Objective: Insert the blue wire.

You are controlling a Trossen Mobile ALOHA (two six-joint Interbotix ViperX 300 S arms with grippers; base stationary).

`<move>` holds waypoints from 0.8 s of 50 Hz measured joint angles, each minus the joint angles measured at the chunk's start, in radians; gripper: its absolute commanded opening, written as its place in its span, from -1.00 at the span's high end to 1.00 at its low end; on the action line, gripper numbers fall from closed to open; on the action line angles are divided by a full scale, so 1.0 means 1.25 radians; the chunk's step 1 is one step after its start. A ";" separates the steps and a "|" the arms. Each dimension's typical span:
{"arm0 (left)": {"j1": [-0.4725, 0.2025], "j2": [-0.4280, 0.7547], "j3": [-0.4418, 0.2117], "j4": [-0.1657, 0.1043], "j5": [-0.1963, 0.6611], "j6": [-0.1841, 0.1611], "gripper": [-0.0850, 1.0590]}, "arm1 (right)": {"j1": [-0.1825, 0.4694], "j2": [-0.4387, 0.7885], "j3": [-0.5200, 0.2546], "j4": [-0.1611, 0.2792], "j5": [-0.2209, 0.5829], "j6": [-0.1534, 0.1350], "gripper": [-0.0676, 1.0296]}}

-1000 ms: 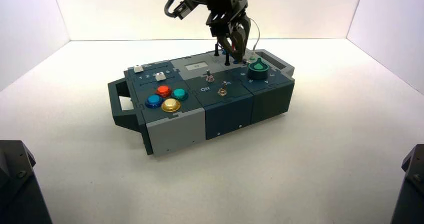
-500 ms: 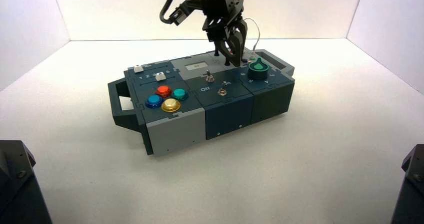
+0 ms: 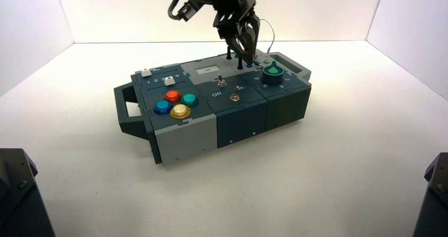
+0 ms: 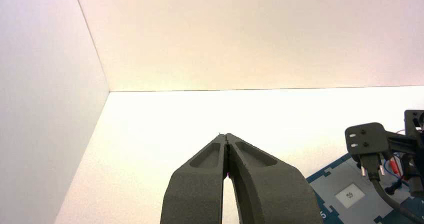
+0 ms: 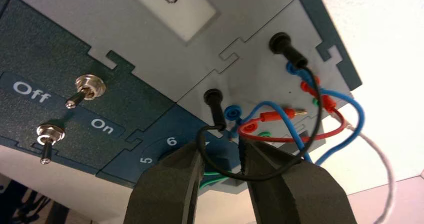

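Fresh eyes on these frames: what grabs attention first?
The right gripper hangs over the box's far edge, jaws apart above a tangle of wires. There the blue wire loops among the red lead and black leads by the sockets. The left gripper waits off the box, shut.

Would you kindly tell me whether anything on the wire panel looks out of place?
A red plug lies loose, its metal pin bare, beside the red socket rather than in it. The open right gripper hovers close by.
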 measured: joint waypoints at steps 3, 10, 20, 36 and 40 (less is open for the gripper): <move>0.000 0.001 0.000 0.000 0.000 -0.001 0.91 | -0.002 0.004 -0.005 -0.001 0.002 0.000 0.19; 0.000 0.000 0.000 0.000 -0.002 0.000 0.91 | -0.007 0.010 -0.009 -0.001 0.004 0.000 0.20; 0.000 0.000 0.000 0.000 -0.002 0.000 0.91 | -0.006 0.023 -0.010 -0.002 0.010 0.000 0.22; 0.000 0.000 0.000 0.000 -0.004 -0.001 0.91 | -0.006 0.029 -0.011 0.000 0.015 0.001 0.24; 0.000 0.000 0.000 0.000 -0.004 -0.001 0.91 | -0.006 0.029 -0.012 0.000 0.017 0.001 0.24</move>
